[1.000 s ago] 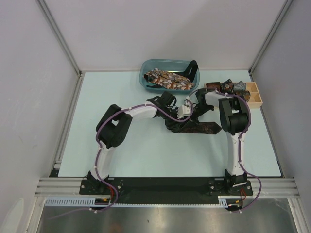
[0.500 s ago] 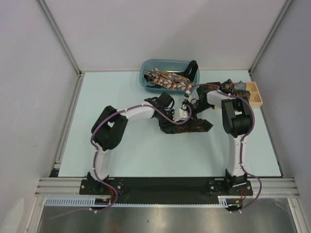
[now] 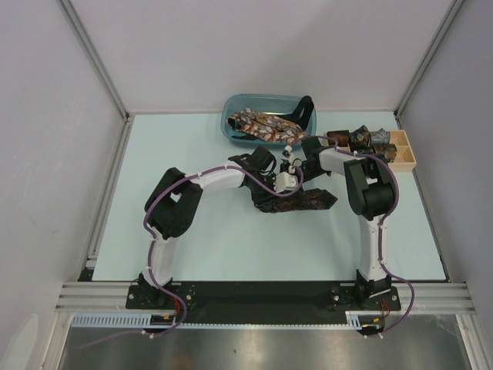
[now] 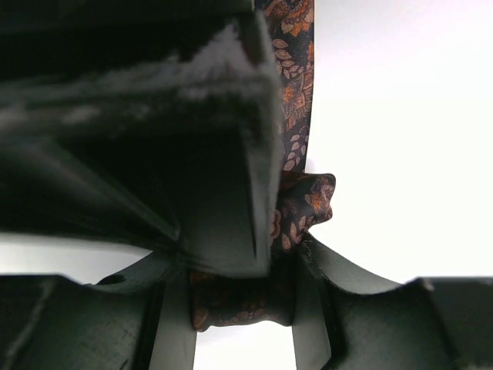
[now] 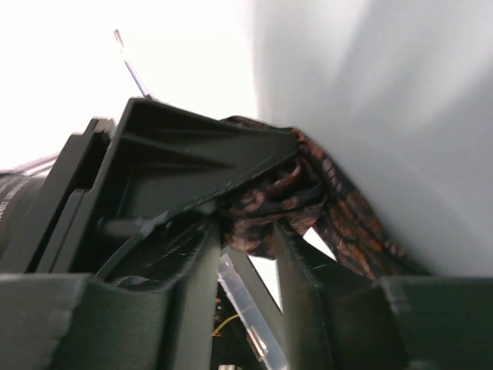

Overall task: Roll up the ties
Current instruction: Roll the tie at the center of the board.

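Note:
A dark brown tie (image 3: 296, 200) with an orange leaf print lies bunched on the table's middle. My left gripper (image 3: 288, 168) and right gripper (image 3: 294, 158) meet just above it, tip to tip. In the left wrist view the left gripper (image 4: 243, 297) is shut on a fold of this tie (image 4: 296, 92), and the right gripper's black finger fills the upper left. In the right wrist view the right gripper (image 5: 248, 240) is closing on the same tie (image 5: 339, 212). Several more ties (image 3: 266, 127) lie in the blue bin (image 3: 233, 104). Rolled ties (image 3: 358, 139) sit in the wooden tray (image 3: 404, 150).
The blue bin stands at the back centre, just behind both grippers. The wooden tray stands at the back right near the right wall. Purple cables run along both arms. A metal frame edges the table.
The tie is still in a short bunch. The right gripper moved up, and the right arm's wrist swung left.

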Tool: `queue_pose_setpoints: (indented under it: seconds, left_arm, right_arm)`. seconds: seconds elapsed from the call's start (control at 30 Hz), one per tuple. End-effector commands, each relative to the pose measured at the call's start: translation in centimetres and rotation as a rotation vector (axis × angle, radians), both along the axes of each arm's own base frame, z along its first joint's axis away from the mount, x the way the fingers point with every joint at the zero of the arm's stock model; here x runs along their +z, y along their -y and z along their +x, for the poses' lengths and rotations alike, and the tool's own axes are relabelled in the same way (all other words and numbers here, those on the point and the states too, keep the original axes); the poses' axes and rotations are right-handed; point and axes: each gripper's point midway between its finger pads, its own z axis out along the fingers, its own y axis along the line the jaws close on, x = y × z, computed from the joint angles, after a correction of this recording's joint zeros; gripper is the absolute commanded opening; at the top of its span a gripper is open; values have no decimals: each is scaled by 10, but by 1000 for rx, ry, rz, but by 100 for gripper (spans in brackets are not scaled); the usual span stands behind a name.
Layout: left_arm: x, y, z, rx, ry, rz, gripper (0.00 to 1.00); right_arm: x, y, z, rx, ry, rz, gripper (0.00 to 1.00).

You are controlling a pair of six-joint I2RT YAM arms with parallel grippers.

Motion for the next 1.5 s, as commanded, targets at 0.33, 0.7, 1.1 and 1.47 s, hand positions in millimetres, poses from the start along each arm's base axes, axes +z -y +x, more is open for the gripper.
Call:
queue_pose_setpoints:
  seconds: [0.33, 0.7, 1.1, 1.47]
  left_arm:
    - [-9, -20, -21, 37, -123, 59, 55]
    - [45, -13, -4, 93, -90, -184, 96]
    - [45, 44, 8, 107, -112, -267, 99]
    - [5, 56, 17, 108, -92, -161, 75]
  right_arm:
    - [-39, 15, 5, 7, 46, -152, 0]
    - [-56, 53, 21, -36, 87, -251, 0]
    - [-72, 73, 18, -59, 74, -344, 0]
    - [-71, 59, 9, -39, 61, -306, 0]
